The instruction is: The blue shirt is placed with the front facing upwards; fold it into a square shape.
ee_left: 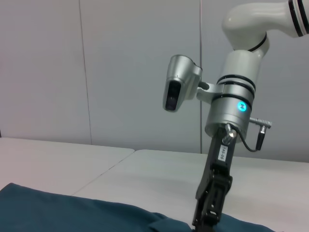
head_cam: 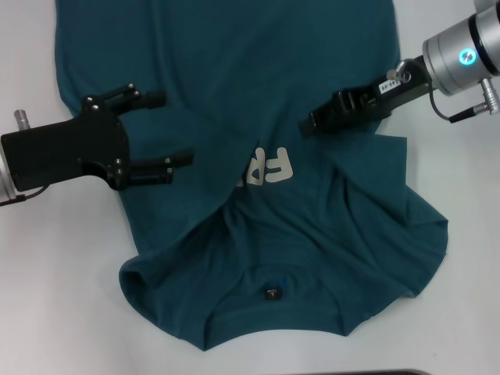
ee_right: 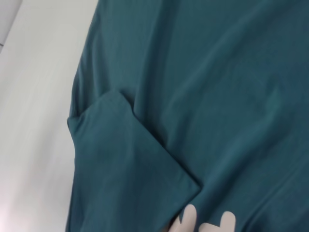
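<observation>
White tabletop [head_cam: 469,312] all round, and spread across the middle of it is the blue shirt [head_cam: 234,70], a big dark teal sheet running from the far edge of the head view right down to the near side. Collar end is nearest the robot, with the small black neck label [head_cam: 272,294] sitting just inside the neckline. Cream block lettering [head_cam: 266,168] shows mid-chest, but only part of it, because a fold of cloth lies over its left portion. Fabric is rumpled around the near half, creases fanning out from the collar, and a sleeve bulges out on the near right.

Over on the left, the left gripper [head_cam: 172,129] hangs above the shirt's left edge, black body pointing inward, its two fingers spread wide with nothing between them. One finger [head_cam: 144,98] sits farther away, the other nearer.

On the right, the right gripper [head_cam: 308,125] reaches in from the far right corner, its silver wrist glowing with a blue ring, tip down on the cloth just beyond the lettering. Whether its fingers are parted or pinched, cannot tell from here. The left wrist view catches that same arm coming down steeply onto the teal cloth, grey wall panels behind. The right wrist view shows a folded sleeve flap [ee_right: 130,159] lying on the shirt body beside the table edge.
</observation>
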You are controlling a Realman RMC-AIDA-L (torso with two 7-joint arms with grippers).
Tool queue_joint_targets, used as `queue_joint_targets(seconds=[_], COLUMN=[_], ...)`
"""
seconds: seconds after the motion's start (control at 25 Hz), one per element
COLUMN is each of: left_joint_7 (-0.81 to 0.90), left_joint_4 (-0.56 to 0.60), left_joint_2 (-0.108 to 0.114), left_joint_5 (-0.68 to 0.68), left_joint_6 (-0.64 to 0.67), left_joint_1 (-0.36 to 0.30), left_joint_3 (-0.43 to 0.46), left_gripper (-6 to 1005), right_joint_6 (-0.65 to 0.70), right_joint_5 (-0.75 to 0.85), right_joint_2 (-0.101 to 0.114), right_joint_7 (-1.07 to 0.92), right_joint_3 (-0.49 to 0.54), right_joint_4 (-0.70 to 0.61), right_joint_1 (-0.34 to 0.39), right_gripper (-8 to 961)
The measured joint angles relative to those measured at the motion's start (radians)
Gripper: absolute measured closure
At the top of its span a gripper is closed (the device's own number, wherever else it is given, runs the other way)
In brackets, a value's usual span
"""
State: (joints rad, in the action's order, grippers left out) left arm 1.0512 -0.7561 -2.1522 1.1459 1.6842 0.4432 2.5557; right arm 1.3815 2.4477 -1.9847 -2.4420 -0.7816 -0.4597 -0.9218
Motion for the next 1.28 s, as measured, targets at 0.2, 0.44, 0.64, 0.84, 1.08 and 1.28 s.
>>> queue_joint_targets(seconds=[0.2, 0.44, 0.64, 0.84, 1.08, 1.28], left_joint_7=[-0.002, -0.002, -0.002, -0.004, -0.004, -0.004], left_joint_4=[0.0, 0.0, 0.0, 0.0, 0.0, 0.0], left_joint_2=[0.0, 0.0, 0.0, 0.0, -0.001, -0.001], left_joint_5=[0.0, 0.0, 0.0, 0.0, 0.0, 0.0], left_joint_6=[0.0, 0.0, 0.0, 0.0, 0.0, 0.0], left_joint_1=[0.0, -0.001, 0.0, 0.001, 0.002, 0.002], left_joint_3=[0.0, 0.0, 0.0, 0.0, 0.0, 0.0], left_gripper=[94, 95, 95, 94, 94, 94], right_joint_6=[0.066, 0.125, 0.152, 0.196, 0.196, 0.181], right_joint_5=[-0.044, -0.049, -0.018, 0.024, 0.081, 0.097], right_joint_2=[0.011, 0.026, 0.061, 0.08, 0.076, 0.072], right_joint_7=[0.0, -0.001, 0.001, 0.023, 0.037, 0.039], right_joint_3=[0.023, 0.02, 0.023, 0.028, 0.022, 0.02], right_joint_4=[-0.057, -0.138, -0.177, -0.2, -0.189, -0.179], right_joint_1=[0.015, 0.034, 0.082, 0.122, 0.131, 0.132], right_gripper=[501, 337, 128, 51, 50, 58])
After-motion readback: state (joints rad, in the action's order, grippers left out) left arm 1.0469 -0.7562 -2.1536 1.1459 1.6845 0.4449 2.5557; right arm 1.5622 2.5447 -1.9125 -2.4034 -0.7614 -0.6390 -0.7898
